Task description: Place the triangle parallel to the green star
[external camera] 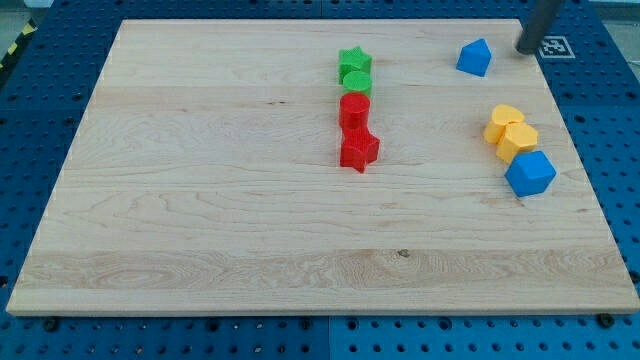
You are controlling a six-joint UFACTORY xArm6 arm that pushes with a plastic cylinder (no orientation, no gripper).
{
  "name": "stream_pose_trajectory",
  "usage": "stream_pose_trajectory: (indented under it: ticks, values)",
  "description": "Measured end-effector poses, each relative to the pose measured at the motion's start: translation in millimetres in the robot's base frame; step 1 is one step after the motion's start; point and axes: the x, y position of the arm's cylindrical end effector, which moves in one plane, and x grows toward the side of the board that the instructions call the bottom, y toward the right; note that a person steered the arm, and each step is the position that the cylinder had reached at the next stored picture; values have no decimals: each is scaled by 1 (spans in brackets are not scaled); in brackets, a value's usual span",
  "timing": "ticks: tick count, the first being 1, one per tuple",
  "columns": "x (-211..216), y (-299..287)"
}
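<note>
The blue triangle (475,57) lies near the view's top right of the wooden board. The green star (354,61) lies to its left at the top centre, at about the same height in the view. My tip (523,51) is at the top right edge, just right of the blue triangle with a small gap between them. Below the green star, in one column, are a green round block (355,82), a red round block (354,107) and a red star (358,149).
At the view's right are a yellow heart (503,122), a yellow hexagon (518,139) and a blue cube (530,173), clustered together. The wooden board (200,200) lies on a blue pegboard. A fiducial marker (555,46) sits beyond the board's top right corner.
</note>
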Motion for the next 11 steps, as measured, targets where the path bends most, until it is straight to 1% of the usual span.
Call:
stream_pose_trajectory:
  ticks: [1,2,3,4,6,9,11]
  values:
    - [-30,-68]
    - [-12,-74]
    - [25,-74]
    - [40,-74]
    - [35,-52]
    - [58,-51]
    - [59,-32]
